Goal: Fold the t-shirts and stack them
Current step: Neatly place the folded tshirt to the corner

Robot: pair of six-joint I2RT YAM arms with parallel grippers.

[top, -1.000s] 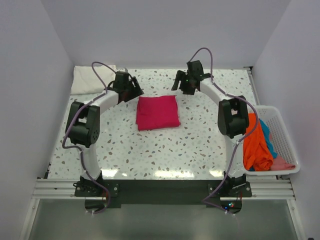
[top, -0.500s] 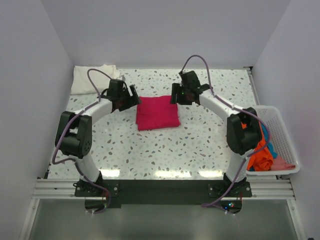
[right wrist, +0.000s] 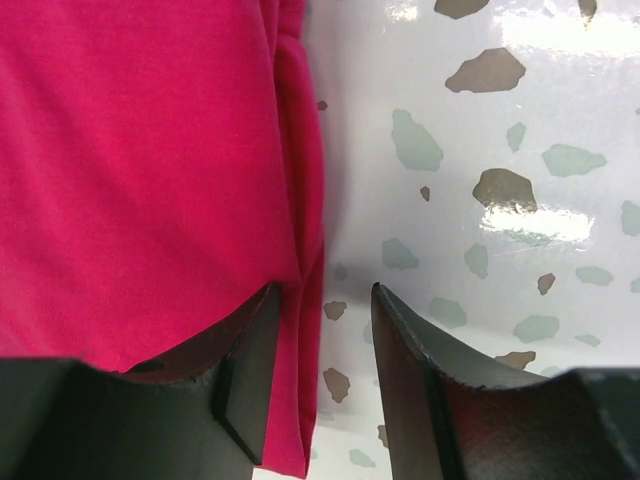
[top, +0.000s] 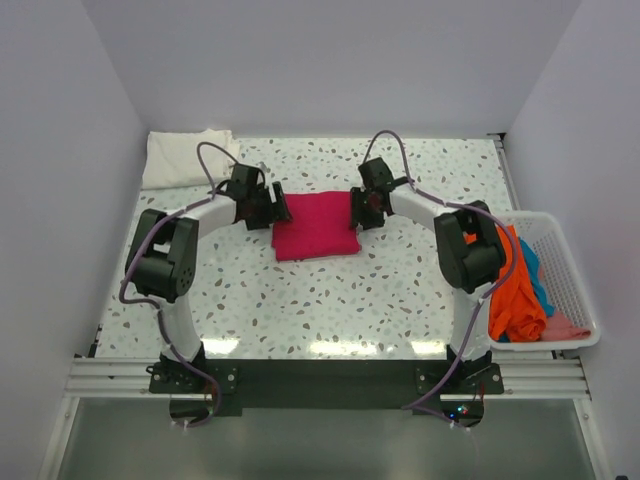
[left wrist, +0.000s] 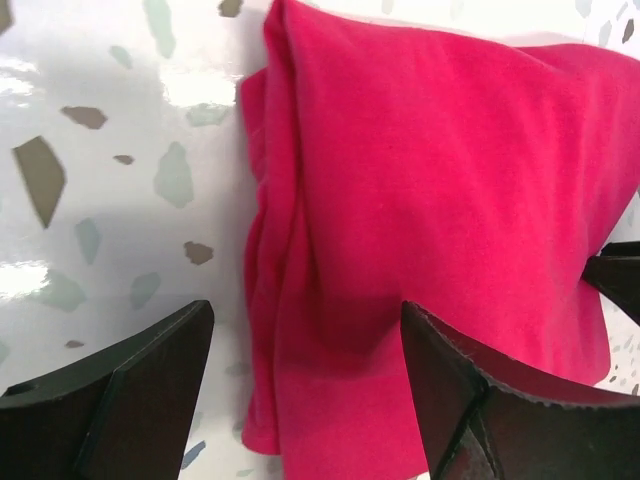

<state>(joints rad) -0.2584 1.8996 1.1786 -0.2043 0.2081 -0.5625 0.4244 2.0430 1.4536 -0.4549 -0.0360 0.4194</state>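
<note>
Magenta-red cotton, folded into one neat square t-shirt [top: 315, 226], lies at the middle of the table's far half, flat on the surface. I count five cloths in all. That one is the first. One cream-white folded t-shirt [top: 185, 157] sits in the far left corner. Three more are bundled in the single white plastic mesh basket [top: 577, 282] at the right edge: a crumpled orange t-shirt [top: 515, 290], a blue t-shirt [top: 538, 275] behind it and a pink t-shirt [top: 565, 327] at the basket's near end.

Two black-and-white arms bend inward from the near edge, one on each side of the magenta square. The left gripper [top: 275, 205] is at the shirt's left edge. Its black fingers [left wrist: 150, 380] are wide apart, one over bare table and the other over the cloth, with the layered edge between them. The right gripper [top: 358, 208] is at the shirt's right edge. Its fingers [right wrist: 420, 390] stand only a narrow gap apart, astride the folded edge. Bare table shows in that gap, so the cloth is not pinched.

The white table [top: 330, 300] is glossy, speckled with grey and green flecks. An aluminium rail [top: 320, 375] along its near edge carries both arm bases. Plain pale walls close in the left, far and right sides.
</note>
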